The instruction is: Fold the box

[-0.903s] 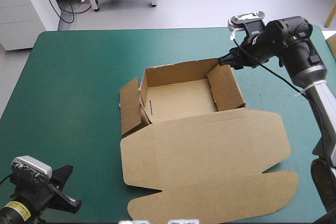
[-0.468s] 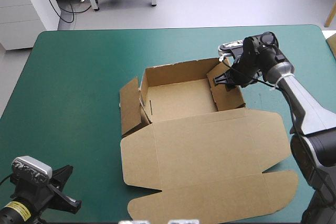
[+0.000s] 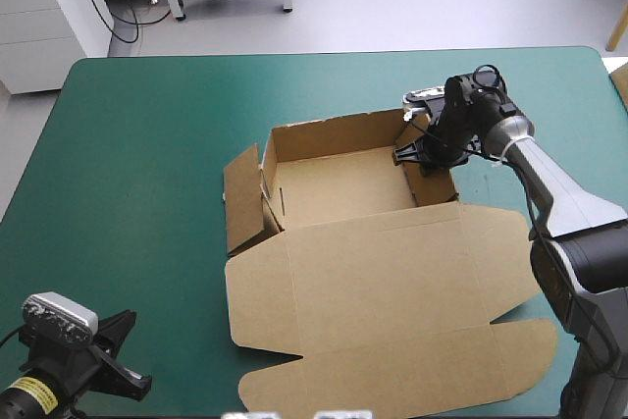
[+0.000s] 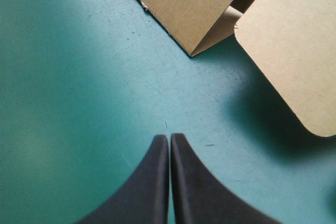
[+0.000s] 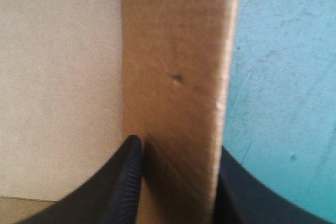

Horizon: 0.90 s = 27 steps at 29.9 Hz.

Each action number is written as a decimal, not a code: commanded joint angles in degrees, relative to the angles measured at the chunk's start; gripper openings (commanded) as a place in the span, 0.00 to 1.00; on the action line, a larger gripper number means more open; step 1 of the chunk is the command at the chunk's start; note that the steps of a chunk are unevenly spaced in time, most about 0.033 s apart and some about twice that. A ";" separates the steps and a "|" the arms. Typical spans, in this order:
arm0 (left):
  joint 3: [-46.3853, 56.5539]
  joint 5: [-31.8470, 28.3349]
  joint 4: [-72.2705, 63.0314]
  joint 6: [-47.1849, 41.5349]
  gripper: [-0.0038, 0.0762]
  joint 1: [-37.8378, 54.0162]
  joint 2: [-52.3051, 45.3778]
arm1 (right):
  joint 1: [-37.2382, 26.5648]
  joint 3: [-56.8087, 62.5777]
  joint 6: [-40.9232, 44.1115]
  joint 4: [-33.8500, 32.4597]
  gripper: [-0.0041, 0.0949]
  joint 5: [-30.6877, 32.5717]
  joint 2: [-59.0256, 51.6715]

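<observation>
From above, the box (image 3: 363,242) lies on the tabletop (image 3: 147,144) a little right of its middle. Its far part stands as an open tray (image 3: 339,183) with walls raised, and the bare brown floor is in plain sight. The lid (image 3: 392,311) lies flat and reaches toward the near edge, while the left flap (image 3: 243,205) leans outward from the tray. My right arm comes in from the right edge and bends down over the tray's far right corner, with my right gripper (image 3: 424,149) on the right wall (image 3: 427,172). My left gripper (image 3: 123,360) sits low by the near left corner, well apart from the box. Along my left wrist, my left gripper (image 4: 169,139) has its black fingers pressed together in one point with nothing between them, over the teal-green cover (image 4: 68,77); the left flap (image 4: 189,3) and a rounded corner of the lid (image 4: 294,51) lie ahead. Along my right wrist, my right gripper (image 5: 177,148) straddles the right wall (image 5: 178,51), one black finger inside the tray and one outside over the cover (image 5: 283,77), closing on the board.
</observation>
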 commanded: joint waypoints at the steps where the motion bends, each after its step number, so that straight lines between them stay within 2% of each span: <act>1: -1.36 -2.41 -0.03 -0.38 0.04 0.08 0.77 | -0.08 -1.20 -0.07 -1.02 0.06 -0.02 -2.98; 2: -1.36 -2.16 -0.03 -0.38 0.04 0.08 0.77 | -0.08 -1.20 0.19 -1.39 0.03 0.27 -2.98; 10: -1.36 -2.02 -0.03 -0.38 0.04 0.08 0.77 | -0.08 -3.41 0.07 -1.75 0.02 1.17 -5.76; 22: -1.36 -2.34 -1.58 -0.10 0.05 0.08 0.77 | -0.08 -3.41 0.07 -2.32 0.02 1.17 -24.47; 24: -1.36 -3.13 -2.60 0.04 0.11 0.08 0.77 | -0.08 -3.41 0.07 -3.39 0.02 1.17 -27.26; 27: -1.36 -3.02 -2.78 0.04 0.28 0.08 0.77 | -0.08 -3.41 0.18 -4.54 0.02 1.17 -30.30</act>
